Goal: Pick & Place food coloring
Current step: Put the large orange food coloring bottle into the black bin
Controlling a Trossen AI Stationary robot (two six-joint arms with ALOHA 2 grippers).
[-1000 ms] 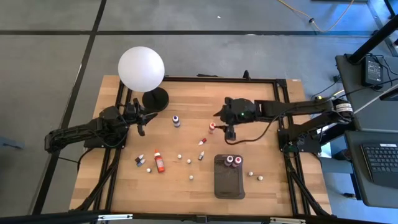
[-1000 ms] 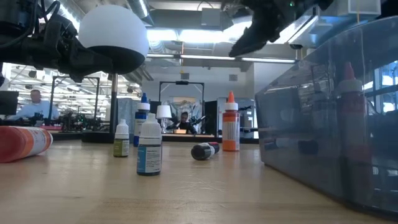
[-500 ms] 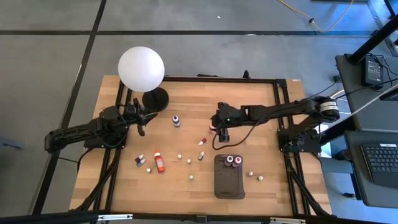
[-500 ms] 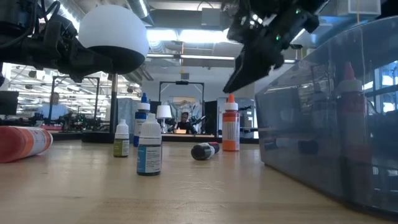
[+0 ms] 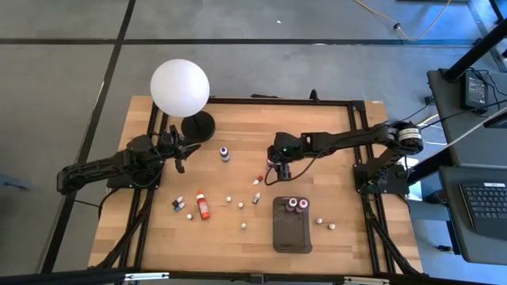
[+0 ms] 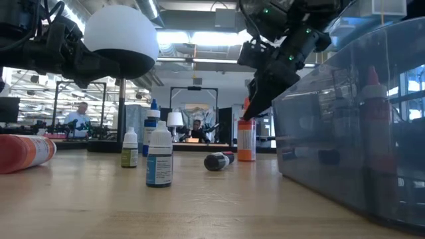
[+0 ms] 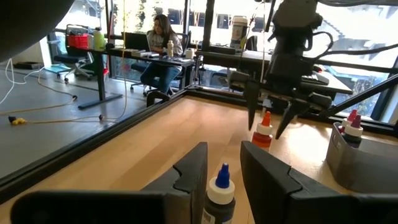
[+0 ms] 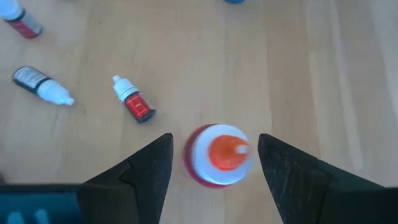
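An upright food coloring bottle (image 8: pixel 219 155) with a white shoulder and an orange tip stands on the wooden table near its middle. My right gripper (image 8: pixel 214 138) hangs open over it, slanting down, with one finger on each side of the bottle (image 6: pixel 246 141) and a gap to both. My left gripper (image 5: pixel 179 155) waits level at the table's left, its fingers (image 7: pixel 193 177) a narrow gap apart with nothing between them. A blue-capped bottle (image 7: pixel 220 190) stands farther off in front of it. Two red-capped bottles (image 5: pixel 295 204) stand in the dark grey tray (image 5: pixel 291 233).
A red bottle (image 8: pixel 134 101) and a dark one (image 8: pixel 38 84) lie on their sides close to the orange-tipped bottle. A bigger orange bottle (image 5: pixel 203 205), several small bottles and loose white caps lie along the near half. The white globe lamp (image 5: pixel 181 87) stands at the far left.
My right gripper has come down and a little toward the table's left edge, tipping further downward. Its open fingers now stand on either side of the orange-tipped bottle's top instead of high above it. The bottle has stayed in place.
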